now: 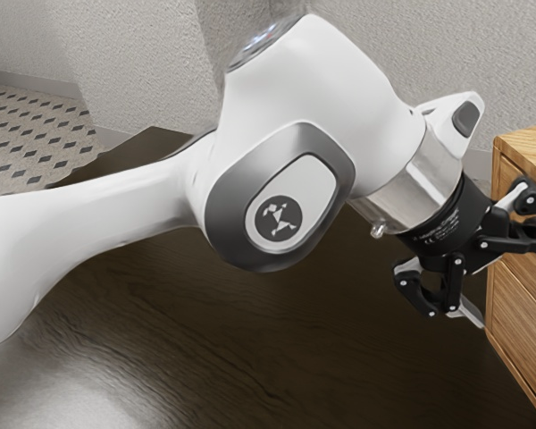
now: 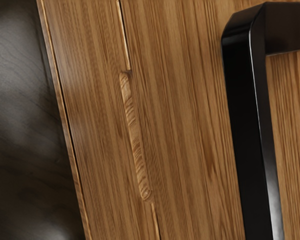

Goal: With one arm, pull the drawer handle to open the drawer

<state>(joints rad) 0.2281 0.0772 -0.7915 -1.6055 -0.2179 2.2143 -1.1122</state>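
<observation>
In the exterior view, our white arm [image 1: 277,179] comes in from the exterior view's left, above the dark wooden bench [image 1: 205,357]. It reaches to a light wooden cabinet [image 1: 518,313] at the exterior view's right edge. The black gripper [image 1: 505,268] is right up at the cabinet's front. Its jaws stand wide apart, one high against the upper part of the front, the other lower and nearer the bench. We cannot make out whether either one touches anything there. Behind the arm there is a textured pale wall [image 1: 143,54] and a patch of patterned floor tiles [image 1: 36,134].

In the wrist view, we look closely at the cabinet's front. The drawer front [image 2: 190,125] is grained wood, and on it sits the drawer handle [image 2: 250,140], a black bar with a squared bend at one end. The bar stands off the wood and runs along the grain. A thin seam parts this front from a neighbouring wooden panel [image 2: 90,125], and a shallow oval recess [image 2: 135,140] lies along that seam. Past the panel's outer edge the dark bench shows. We cannot tell here whether the drawer is out of its case at all.
</observation>
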